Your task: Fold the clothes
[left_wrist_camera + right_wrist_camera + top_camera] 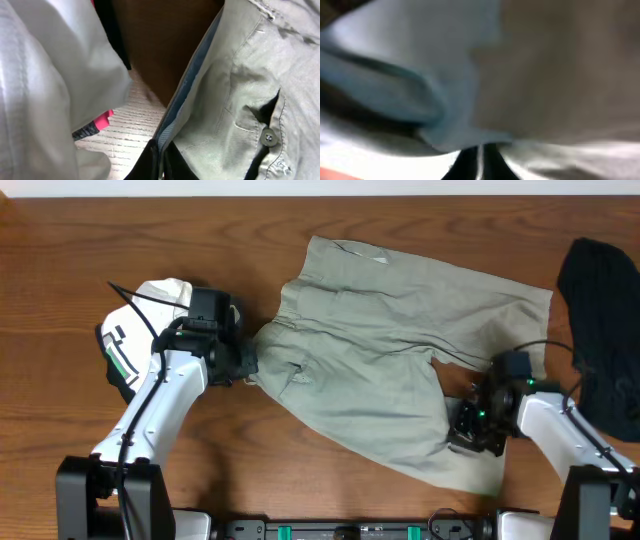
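Note:
Khaki shorts [390,350] lie spread across the middle of the wooden table, waistband to the left, legs to the right. My left gripper [246,362] is shut on the waistband edge; the left wrist view shows the black fingertips [161,162] pinching the blue-lined waistband beside a buttoned pocket [269,136]. My right gripper [466,423] is shut on the hem of the near leg; the right wrist view is blurred, with the fingertips [480,162] closed on pale cloth.
A white garment with green stripes [140,330] lies at the left under the left arm. A black garment [605,330] lies at the right edge. The bare table [300,480] shows along the front.

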`<move>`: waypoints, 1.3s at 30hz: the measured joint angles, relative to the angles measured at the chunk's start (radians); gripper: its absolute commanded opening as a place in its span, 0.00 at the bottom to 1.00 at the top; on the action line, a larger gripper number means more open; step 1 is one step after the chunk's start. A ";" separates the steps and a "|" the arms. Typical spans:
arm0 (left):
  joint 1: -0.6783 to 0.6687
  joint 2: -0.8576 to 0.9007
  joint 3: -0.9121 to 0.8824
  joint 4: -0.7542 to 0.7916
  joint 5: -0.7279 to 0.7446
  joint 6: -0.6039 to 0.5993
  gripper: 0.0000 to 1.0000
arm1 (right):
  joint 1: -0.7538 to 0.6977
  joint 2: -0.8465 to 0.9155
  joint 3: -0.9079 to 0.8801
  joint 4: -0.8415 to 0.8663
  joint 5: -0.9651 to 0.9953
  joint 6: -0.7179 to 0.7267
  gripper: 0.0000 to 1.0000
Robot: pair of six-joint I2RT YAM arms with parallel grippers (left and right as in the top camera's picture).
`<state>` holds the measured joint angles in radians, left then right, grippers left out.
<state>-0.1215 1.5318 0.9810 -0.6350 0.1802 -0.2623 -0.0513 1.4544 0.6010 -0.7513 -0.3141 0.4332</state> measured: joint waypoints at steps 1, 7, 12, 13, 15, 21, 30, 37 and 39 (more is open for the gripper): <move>0.000 0.000 0.000 0.001 0.000 0.000 0.06 | 0.000 -0.006 -0.005 0.016 0.003 0.020 0.01; 0.000 0.000 0.000 0.008 0.002 0.000 0.06 | 0.000 -0.021 -0.016 0.229 0.087 0.116 0.01; 0.000 0.000 0.000 0.043 0.037 0.000 0.07 | -0.032 -0.004 -0.022 0.457 0.165 0.163 0.01; 0.000 0.000 0.000 0.053 0.051 -0.001 0.07 | -0.040 0.000 -0.021 0.485 0.166 0.164 0.02; 0.000 0.000 0.000 0.071 0.074 0.000 0.07 | -0.063 0.008 -0.013 0.519 0.158 0.161 0.11; 0.000 0.000 0.000 0.086 0.093 0.000 0.07 | -0.125 0.011 0.151 0.303 0.059 0.028 0.45; 0.000 0.000 0.000 0.086 0.102 0.000 0.07 | -0.151 -0.024 0.370 -0.294 0.015 -0.082 0.36; 0.000 0.000 0.000 0.090 0.102 0.000 0.10 | -0.155 -0.025 0.197 -0.270 0.076 0.019 0.61; 0.000 0.000 0.000 0.086 0.102 -0.001 0.11 | -0.163 -0.024 0.138 -0.226 0.093 0.053 0.65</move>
<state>-0.1211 1.5318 0.9810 -0.5491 0.2821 -0.2630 -0.2146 1.4300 0.7391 -0.9775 -0.2211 0.4866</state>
